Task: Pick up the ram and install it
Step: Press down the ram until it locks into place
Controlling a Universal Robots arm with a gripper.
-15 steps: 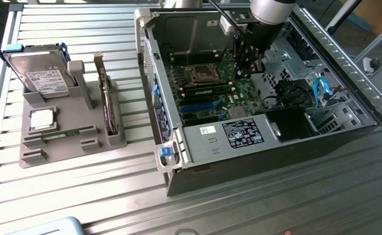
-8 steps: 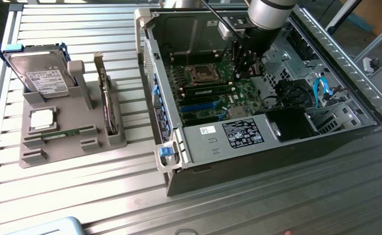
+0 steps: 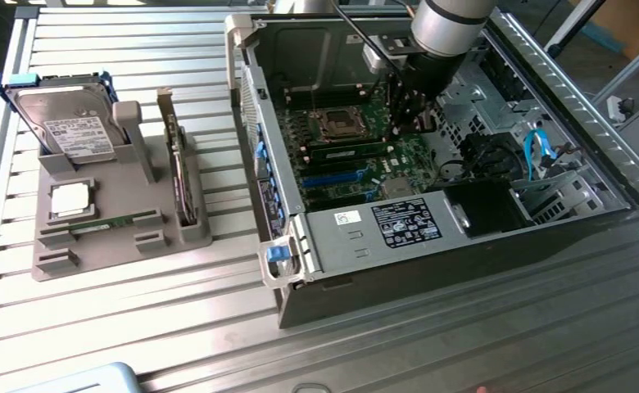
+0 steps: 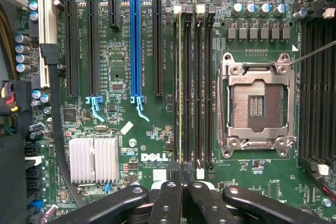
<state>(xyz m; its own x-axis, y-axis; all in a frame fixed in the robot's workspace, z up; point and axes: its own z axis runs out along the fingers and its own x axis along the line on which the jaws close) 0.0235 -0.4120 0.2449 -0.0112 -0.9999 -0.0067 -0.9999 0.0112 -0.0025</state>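
Clenching the ram [image 4: 180, 87] edge-on, the pincer [image 4: 182, 170] holds it straight ahead against the motherboard [image 4: 131, 140].

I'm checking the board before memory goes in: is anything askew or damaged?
Nothing looks damaged. The thin green ram stick, gripped edge-on by the gripper, lines up straight with the black memory slots. The silver processor socket sits empty.

Ext. cam: sits high, off to a side, looks down obliquely on whole table [image 3: 133, 327] w/ open PC case [image 3: 429, 278]. Wrist cam: looks straight down into case, very close on motherboard [image 4: 152, 129]. Shared: board area around CPU socket [image 4: 256, 103].
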